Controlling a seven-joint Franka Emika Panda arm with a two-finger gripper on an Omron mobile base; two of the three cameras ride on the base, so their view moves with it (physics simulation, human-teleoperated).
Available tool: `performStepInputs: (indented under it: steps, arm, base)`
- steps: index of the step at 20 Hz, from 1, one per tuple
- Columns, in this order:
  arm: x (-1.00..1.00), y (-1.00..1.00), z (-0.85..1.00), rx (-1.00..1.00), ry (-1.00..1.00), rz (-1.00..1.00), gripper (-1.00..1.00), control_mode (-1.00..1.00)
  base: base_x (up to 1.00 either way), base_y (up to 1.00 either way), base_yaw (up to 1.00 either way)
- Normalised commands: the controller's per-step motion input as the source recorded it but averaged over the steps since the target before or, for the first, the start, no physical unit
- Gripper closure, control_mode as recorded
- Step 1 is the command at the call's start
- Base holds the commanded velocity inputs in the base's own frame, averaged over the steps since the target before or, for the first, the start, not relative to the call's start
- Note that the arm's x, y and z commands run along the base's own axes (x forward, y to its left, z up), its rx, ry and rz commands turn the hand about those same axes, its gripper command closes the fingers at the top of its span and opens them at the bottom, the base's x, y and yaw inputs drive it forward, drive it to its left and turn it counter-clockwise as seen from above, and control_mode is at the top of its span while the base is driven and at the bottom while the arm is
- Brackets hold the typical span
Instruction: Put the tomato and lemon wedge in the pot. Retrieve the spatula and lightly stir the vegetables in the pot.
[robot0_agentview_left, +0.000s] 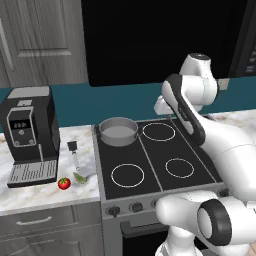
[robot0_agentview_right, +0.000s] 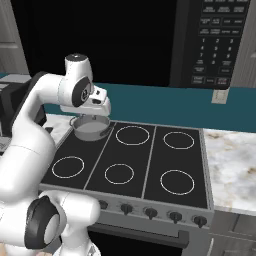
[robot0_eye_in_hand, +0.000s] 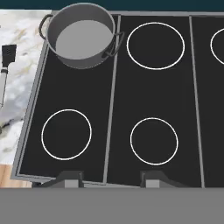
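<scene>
- Claw (robot0_eye_in_hand: 109, 180) part open, holding nothing, above black stovetop (robot0_eye_in_hand: 153, 96).
- Round grey metal pot (robot0_eye_in_hand: 82, 35) ahead-left of claw.
- Black-headed spatula (robot0_eye_in_hand: 6, 65) farther left on marble bench (robot0_eye_in_hand: 17, 92).

Marble table and black stovetop with what rests on them

The marble table (robot0_agentview_left: 45, 192) left of the stovetop (robot0_agentview_left: 150, 160) carries a black coffee machine (robot0_agentview_left: 30, 135) at the back, the spatula (robot0_agentview_left: 75, 155) lying just beside the stovetop's edge, the lemon wedge (robot0_agentview_left: 80, 177) near its handle end, and the tomato (robot0_agentview_left: 64, 183) just left of the wedge. The pot (robot0_agentview_left: 118, 131) sits on the stovetop's rear left burner; the other burner rings are bare.
</scene>
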Motion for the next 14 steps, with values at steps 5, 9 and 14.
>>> performStepInputs:
  steps: [5,9,14]
  arm:
    - [-0.31,0.02,0.00,0.00,0.00,0.01,-1.00,-1.00]
    - [-0.61,0.31,0.00,0.00,-0.01,0.10,-1.00,-1.00]
    - [-0.42,0.55,0.00,0.01,-0.04,0.04,-1.00,-1.00]
  base:
    - [0.00,0.00,0.00]
    - [0.00,0.00,0.00]
    - [0.00,0.00,0.00]
